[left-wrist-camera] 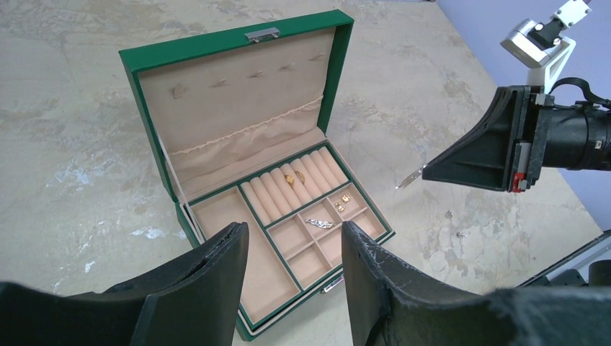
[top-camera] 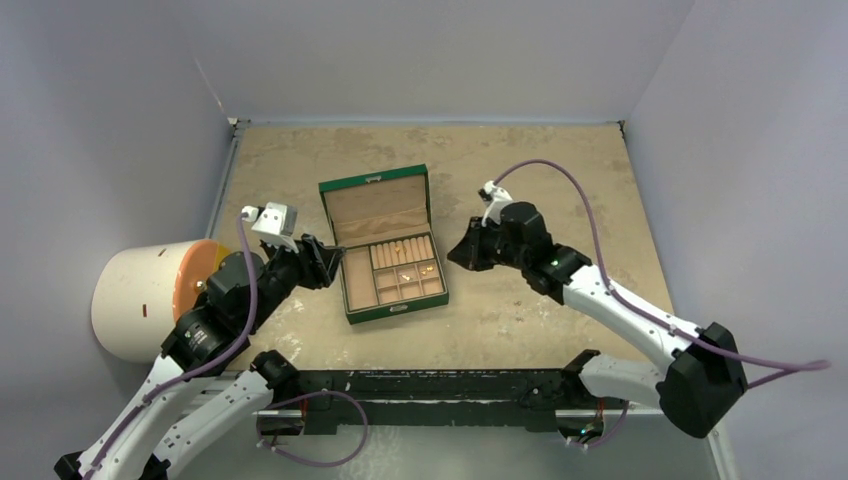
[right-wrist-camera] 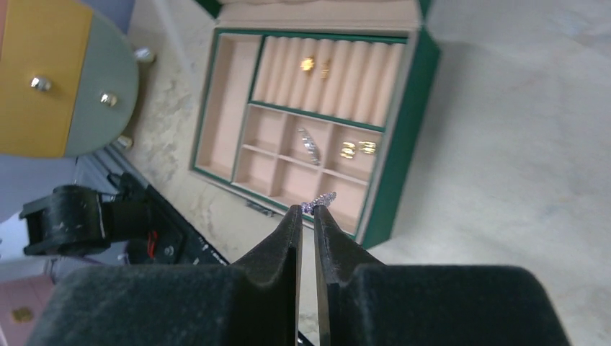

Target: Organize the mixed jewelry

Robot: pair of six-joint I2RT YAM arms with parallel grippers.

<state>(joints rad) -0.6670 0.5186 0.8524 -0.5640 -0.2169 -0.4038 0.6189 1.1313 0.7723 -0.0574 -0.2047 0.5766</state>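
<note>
The green box (top-camera: 375, 205) stands open mid-table, tan compartments facing the arms. In the left wrist view it (left-wrist-camera: 230, 43) holds gold rings (left-wrist-camera: 294, 177) on the ring rolls, gold earrings (left-wrist-camera: 342, 202) in one small compartment and a silvery piece (left-wrist-camera: 318, 223) in the one beside it. My right gripper (right-wrist-camera: 305, 209) is shut on a small silvery sparkly piece (right-wrist-camera: 322, 199), held above the table by the box's right front corner (top-camera: 455, 258). Two tiny pieces (left-wrist-camera: 462, 233) lie on the table right of the box. My left gripper (left-wrist-camera: 294, 231) is open and empty, at the box's left side (top-camera: 325, 262).
A white drum with an orange and grey face (top-camera: 150, 300) lies at the left table edge, behind my left arm. A black rail (top-camera: 440, 385) runs along the near edge. Grey walls close in the table on three sides.
</note>
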